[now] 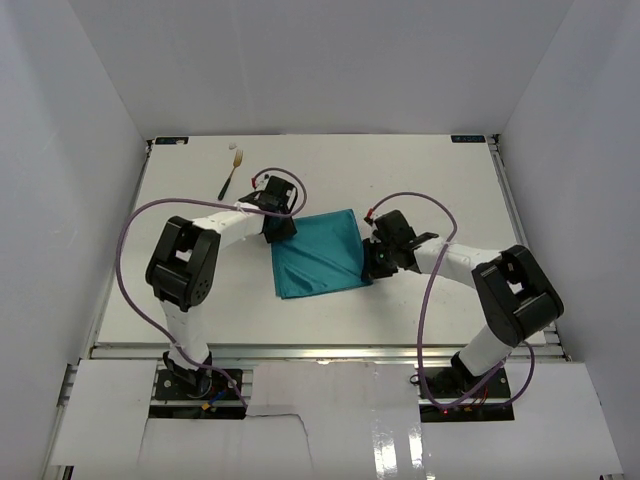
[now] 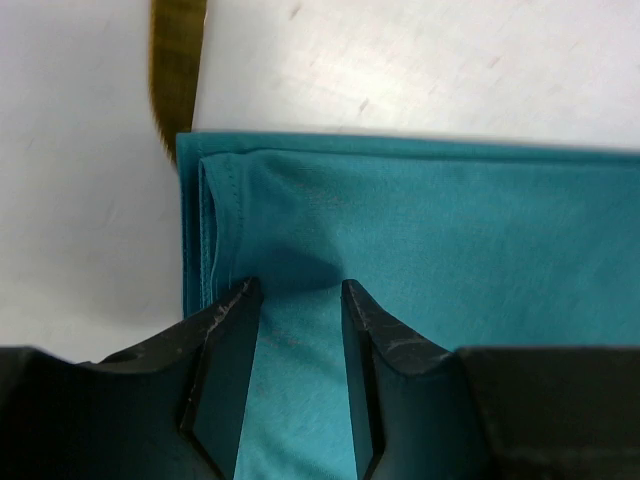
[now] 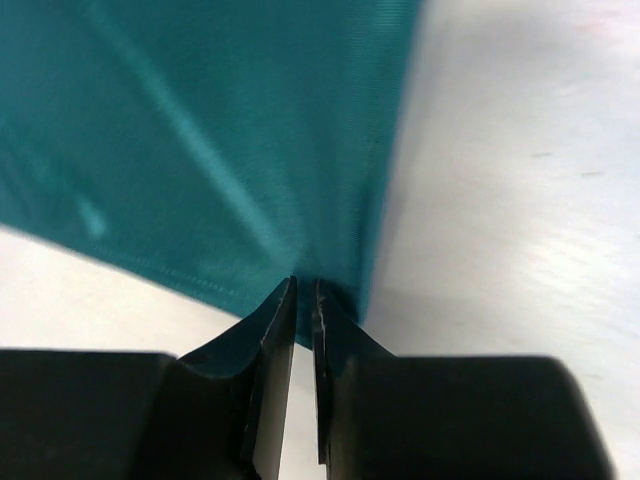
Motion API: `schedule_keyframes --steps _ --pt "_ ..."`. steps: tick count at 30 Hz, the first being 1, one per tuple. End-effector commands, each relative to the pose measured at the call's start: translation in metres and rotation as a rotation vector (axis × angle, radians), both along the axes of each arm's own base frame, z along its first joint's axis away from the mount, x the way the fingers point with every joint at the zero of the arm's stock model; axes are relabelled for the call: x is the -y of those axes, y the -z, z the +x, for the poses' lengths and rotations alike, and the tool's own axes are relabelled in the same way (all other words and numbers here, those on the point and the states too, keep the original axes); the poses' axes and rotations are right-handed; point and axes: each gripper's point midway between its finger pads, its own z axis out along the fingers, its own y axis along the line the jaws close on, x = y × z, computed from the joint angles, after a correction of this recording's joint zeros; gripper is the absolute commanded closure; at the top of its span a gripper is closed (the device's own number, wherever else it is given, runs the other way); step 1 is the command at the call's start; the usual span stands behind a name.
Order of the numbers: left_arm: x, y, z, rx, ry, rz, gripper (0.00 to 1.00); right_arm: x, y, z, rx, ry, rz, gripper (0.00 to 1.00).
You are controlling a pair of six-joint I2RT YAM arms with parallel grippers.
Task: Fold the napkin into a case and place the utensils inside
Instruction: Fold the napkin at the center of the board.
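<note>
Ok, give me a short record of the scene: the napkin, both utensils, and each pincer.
napkin: teal, folded in layers, lying mid-table
fork: on bare table at the far left, apart from the napkin
knife: only the golden blade shows, by the napkin's corner
left pincer: open, tips down on the folded cloth
right pincer: shut on the napkin's edge
utensils inside napkin: not yet

napkin (image 1: pixel 318 252) sits mid table (image 1: pixel 450 190), left gripper (image 2: pixel 300 292) on its left edge, right gripper (image 3: pixel 303 285) at its right edge, fork (image 1: pixel 231 173) far back-left, knife (image 2: pixel 177 70) just beside the napkin's corner
</note>
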Motion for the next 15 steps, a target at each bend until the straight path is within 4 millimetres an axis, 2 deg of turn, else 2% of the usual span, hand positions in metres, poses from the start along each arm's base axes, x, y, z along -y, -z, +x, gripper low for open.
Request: schedule_keyframes --steps 1,4,5,6,9,13,15 --pt "-0.016 -0.006 -0.035 -0.054 -0.029 0.021 0.50 0.033 0.001 0.022 0.047 0.031 -0.119 0.82" --pt "-0.008 -0.031 -0.035 0.003 0.000 -0.006 0.44 0.038 -0.010 0.040 0.095 0.010 -0.142 0.81" --pt "-0.005 -0.035 -0.034 0.020 0.014 0.001 0.41 0.039 -0.013 0.039 0.088 -0.010 -0.155 0.80" --pt "-0.003 -0.044 -0.029 0.045 0.019 0.000 0.35 0.033 -0.023 0.045 0.114 -0.039 -0.138 0.77" --pt "-0.004 -0.053 -0.023 0.072 0.030 0.015 0.33 0.020 -0.046 0.048 0.151 -0.085 -0.070 0.74" --pt "-0.007 -0.065 -0.024 0.100 0.019 0.009 0.29 0.003 -0.072 0.039 0.215 -0.159 -0.006 0.67" --pt "-0.016 -0.065 -0.023 0.114 -0.010 0.043 0.28 -0.001 -0.076 0.034 0.226 -0.179 0.000 0.65"
